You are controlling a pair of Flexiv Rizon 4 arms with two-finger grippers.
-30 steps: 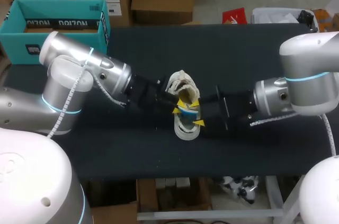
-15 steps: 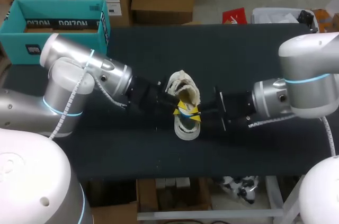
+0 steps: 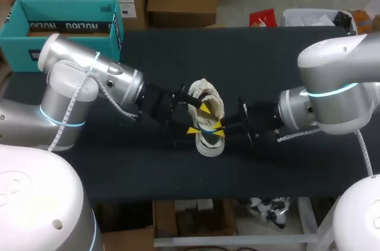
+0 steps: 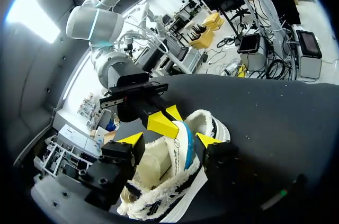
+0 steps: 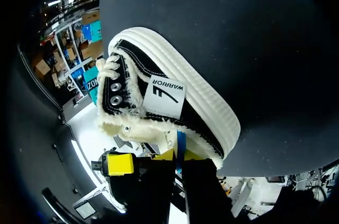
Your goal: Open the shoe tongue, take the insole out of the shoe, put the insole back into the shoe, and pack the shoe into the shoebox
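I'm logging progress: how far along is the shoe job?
Done: the shoe lies opened up. In hand: the right gripper pinches the insole, partly out of the shoe, the open left gripper straddling it. Left: the insole back in, then the shoe into the shoebox.

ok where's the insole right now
Left wrist view: the insole stands up out of the shoe mid-table, pinched by the right fingers, left fingers either side of the shoe.

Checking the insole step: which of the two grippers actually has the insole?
The right gripper: the blue-edged insole is pinched between its yellow tips. The left gripper merely sits astride the shoe.
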